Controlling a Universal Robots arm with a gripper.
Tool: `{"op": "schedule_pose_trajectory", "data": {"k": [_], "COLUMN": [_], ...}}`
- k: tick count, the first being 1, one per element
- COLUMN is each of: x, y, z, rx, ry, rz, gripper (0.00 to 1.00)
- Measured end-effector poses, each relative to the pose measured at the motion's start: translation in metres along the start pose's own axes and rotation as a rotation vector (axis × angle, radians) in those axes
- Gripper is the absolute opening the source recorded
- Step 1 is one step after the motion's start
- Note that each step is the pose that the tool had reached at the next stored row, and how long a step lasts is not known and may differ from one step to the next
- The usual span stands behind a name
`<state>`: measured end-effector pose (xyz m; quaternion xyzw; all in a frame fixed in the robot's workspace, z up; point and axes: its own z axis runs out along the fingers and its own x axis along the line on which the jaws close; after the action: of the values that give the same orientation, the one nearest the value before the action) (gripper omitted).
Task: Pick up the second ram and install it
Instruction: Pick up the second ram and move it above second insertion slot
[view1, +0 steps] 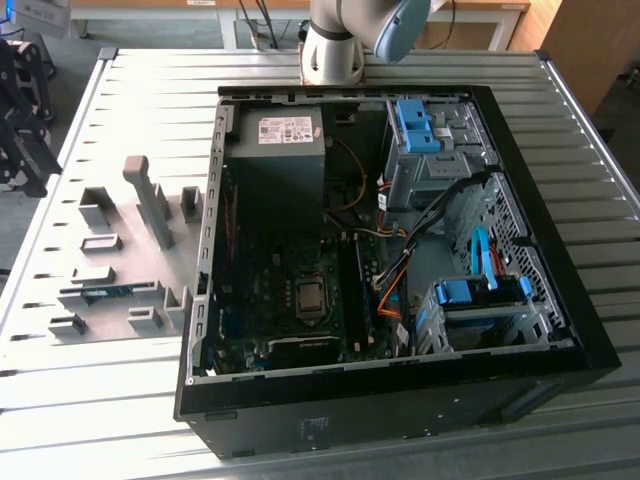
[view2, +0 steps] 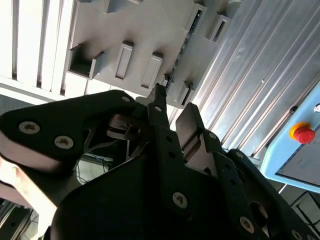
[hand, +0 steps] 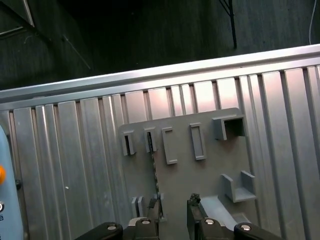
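Note:
The second ram (view1: 104, 291) is a thin blue-green strip standing on edge in a slot of the grey fixture plate (view1: 120, 240), at the exterior view's left beside the open computer case. In the first wrist view the ram (hand: 154, 172) appears as a narrow line across the plate (hand: 200, 175). My gripper (hand: 175, 204) hovers above it, open, nothing between its fingers. One fingertip (hand: 156, 202) lines up with the strip's near end. In the second wrist view the black fingers (view2: 159, 107) point at the plate (view2: 130, 25), and the ram (view2: 181, 47) is seen edge-on.
The open computer case (view1: 560, 330) lies on the slatted metal table (view1: 150, 90), with the motherboard (view1: 290, 290), long memory slots (view1: 354, 290), power supply (view1: 280, 150) and blue drive brackets (view1: 470, 295) inside. Grey blocks (view1: 150, 200) stand up from the fixture plate. The arm's base (view1: 335, 45) is behind the case.

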<state>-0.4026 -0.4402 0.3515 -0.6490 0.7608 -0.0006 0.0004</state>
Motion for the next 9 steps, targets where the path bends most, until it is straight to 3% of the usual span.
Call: {"op": "schedule_pose_trajectory", "data": {"k": [4, 9], "x": [0.0034, 0.0045], "y": [0.0004, 0.0003], "z": [0.0073, 0.0157], "rx": [-0.0001, -0.0053], "ry": [-0.0002, 0.0007], "rz": [-0.002, -0.051], "gripper": [0.36, 0.36]}}
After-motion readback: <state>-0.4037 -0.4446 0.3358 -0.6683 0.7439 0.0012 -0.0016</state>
